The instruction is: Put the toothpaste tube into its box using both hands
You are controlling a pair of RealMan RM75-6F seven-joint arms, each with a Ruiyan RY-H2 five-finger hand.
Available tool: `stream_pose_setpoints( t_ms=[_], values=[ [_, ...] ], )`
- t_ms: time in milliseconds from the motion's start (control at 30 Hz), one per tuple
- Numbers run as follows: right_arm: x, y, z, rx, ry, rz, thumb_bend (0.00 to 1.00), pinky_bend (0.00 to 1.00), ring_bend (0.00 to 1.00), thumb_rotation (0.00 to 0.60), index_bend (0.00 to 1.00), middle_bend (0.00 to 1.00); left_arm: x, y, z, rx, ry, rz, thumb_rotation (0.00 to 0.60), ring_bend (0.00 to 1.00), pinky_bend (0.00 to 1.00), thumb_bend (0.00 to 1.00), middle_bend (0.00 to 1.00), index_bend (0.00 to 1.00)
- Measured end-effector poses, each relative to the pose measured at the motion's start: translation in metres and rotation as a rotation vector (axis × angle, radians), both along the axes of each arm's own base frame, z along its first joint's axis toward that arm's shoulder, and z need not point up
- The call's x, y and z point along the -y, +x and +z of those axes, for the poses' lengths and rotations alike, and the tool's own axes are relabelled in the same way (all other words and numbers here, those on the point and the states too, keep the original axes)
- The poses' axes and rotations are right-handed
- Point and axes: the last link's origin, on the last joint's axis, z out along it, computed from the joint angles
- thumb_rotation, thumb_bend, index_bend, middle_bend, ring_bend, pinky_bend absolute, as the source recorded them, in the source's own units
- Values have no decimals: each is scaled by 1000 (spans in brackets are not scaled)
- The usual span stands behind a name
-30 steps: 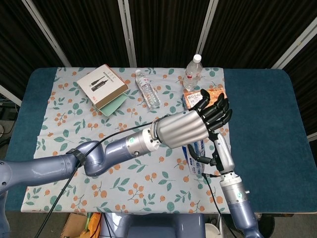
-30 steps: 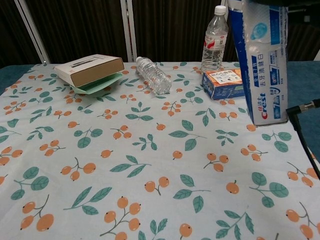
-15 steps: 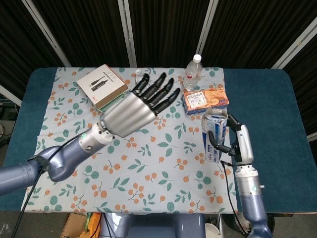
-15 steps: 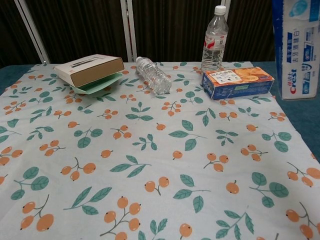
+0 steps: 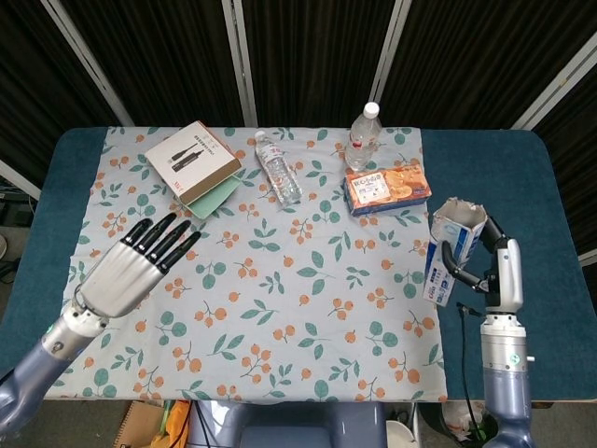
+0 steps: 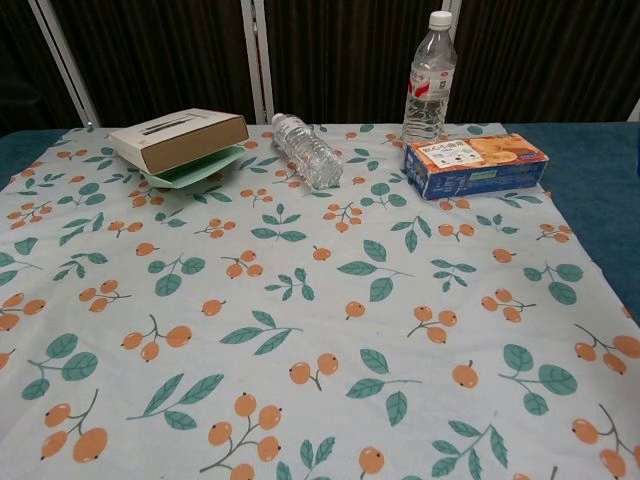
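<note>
A: Cardboard, white and blue: the tall toothpaste box (image 5: 451, 250) stands upright in the right hand (image 5: 487, 264), whose dark fingers (image 5: 454, 264) wrap its side, open end above them, probably so a tube can drop in.

B: And the left hand (image 5: 131, 268)?

A: Flat, fingers spread, holding nothing. No loose tube shows; I cannot tell whether it's inside.
</note>
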Motion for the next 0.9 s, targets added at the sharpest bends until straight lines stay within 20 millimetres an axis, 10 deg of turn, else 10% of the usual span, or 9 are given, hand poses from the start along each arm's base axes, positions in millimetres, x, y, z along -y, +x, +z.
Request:
stream_pose_setpoints(
  t_ms=[367,700,800,900],
  values=[
    [-23,-48,-42,-461,204,-88,461,508,620,600,627,674,96,-84,-22,109,-171,256,600,208,343,105,230,195],
    [-36,-46,-120,-794,356,-27,460,505,618,600,619,674,117,-103,-25,120,-204,323,600,208,328,105,229,196],
    [-37,-35,-144,-850,373,15,460,423,528,600,505,626,115,-104,-24,135,-203,336,600,208,326,105,225,196],
    [-36,-24,-165,-914,389,56,460,225,254,600,175,361,115,-105,-24,142,-208,347,600,202,312,105,217,194]
  ],
)
